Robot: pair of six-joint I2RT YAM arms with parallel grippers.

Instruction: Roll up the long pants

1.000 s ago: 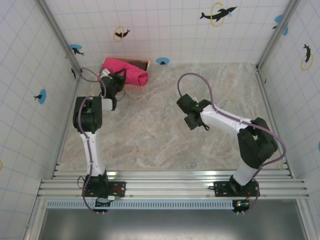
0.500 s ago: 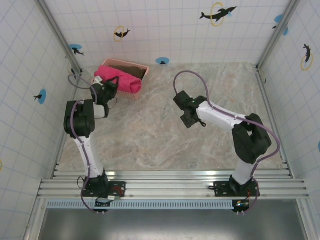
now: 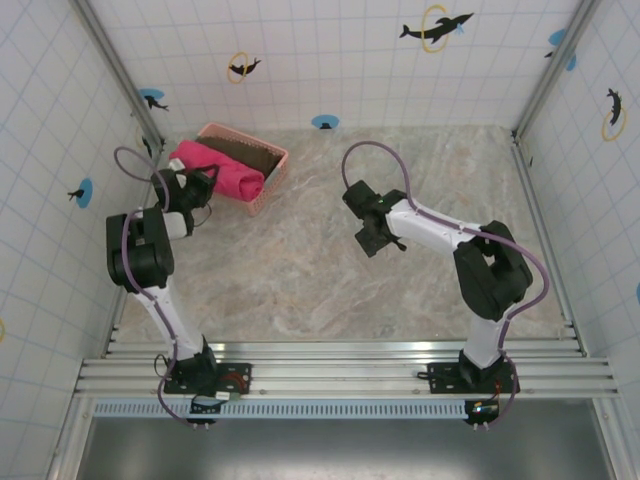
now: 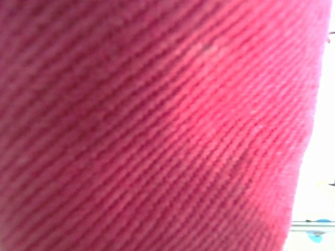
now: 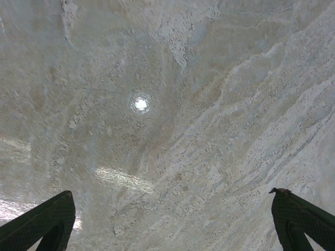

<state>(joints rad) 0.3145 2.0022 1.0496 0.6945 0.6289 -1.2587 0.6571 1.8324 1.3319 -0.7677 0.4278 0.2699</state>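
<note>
I judge rolling not begun: bright magenta-pink soft fabric trousers (image 3: 215, 168) sit bundled in the pink slatted basket (image 3: 268, 181). My right gripper (image 3: 372, 238) is spread, empty; about the left gripper (image 3: 197, 183) I cannot tell.

Basket (image 3: 270, 178) sits at table's (image 3: 300, 280) far-left corner, close to left wall, set at an angle. Long pants (image 3: 215, 170) lie in basket along its near-left side; other cloth (image 3: 248, 153) lies in basket too, behind pants twd back wall. Left gripper (image 3: 200, 180) is just in front of basket, at pants' near-left end; in left wrist view pants (image 4: 157, 125) are right up against the cam. Right gripper (image 3: 378, 240) is above mid-table, well right of basket, apart from it. In right wrist view, bare table (image 5: 157, 104) lies under it, fingers (image 5: 42, 222) at lower corners.
</note>
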